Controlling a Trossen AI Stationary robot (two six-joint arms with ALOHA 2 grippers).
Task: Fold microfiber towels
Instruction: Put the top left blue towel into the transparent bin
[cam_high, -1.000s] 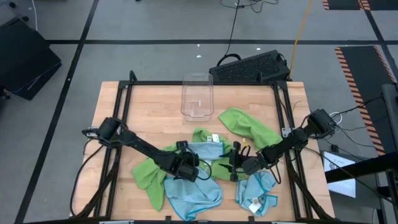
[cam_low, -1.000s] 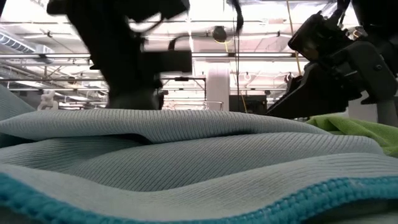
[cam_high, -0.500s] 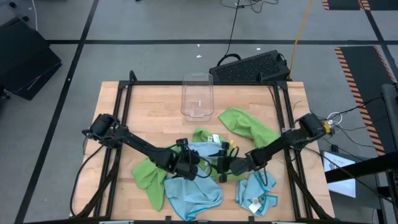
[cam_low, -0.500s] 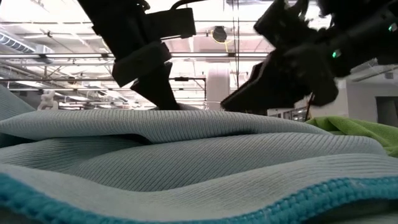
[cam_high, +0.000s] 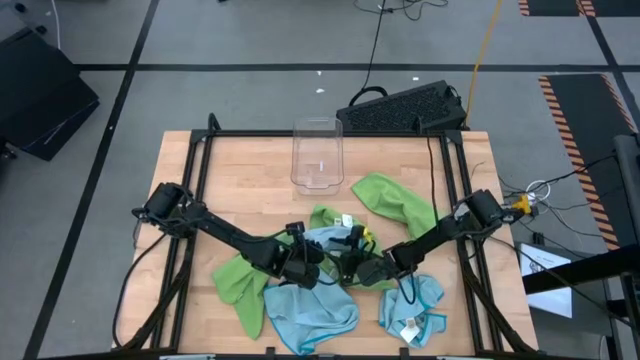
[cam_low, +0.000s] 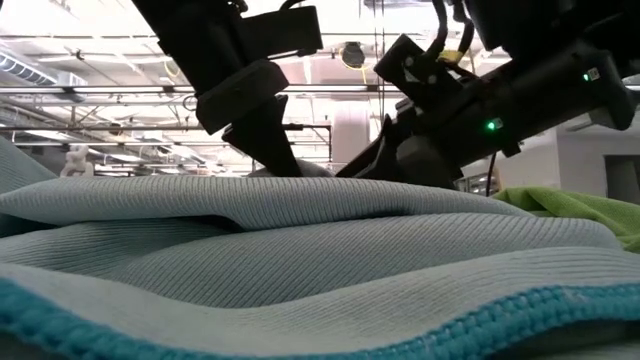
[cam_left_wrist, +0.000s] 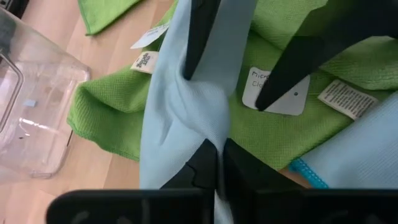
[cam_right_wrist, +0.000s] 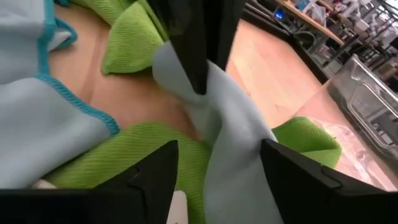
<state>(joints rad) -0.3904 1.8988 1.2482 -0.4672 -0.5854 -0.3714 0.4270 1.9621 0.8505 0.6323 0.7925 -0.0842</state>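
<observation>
Left gripper (cam_left_wrist: 219, 163) jaws are clamped on the pale blue microfiber towel (cam_left_wrist: 186, 109) mid-frame; right gripper (cam_right_wrist: 217, 165) jaws are apart, the towel's ridge running between them.

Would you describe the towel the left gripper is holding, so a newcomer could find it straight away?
Start at the clear plastic bin at the far edge of the wooden table and come toward the near edge, to the heap where both arms meet. There the left gripper pinches a light blue towel lying on a lime green towel. It alone is pulled up into a ridge, between the open right gripper's fingers.
</observation>
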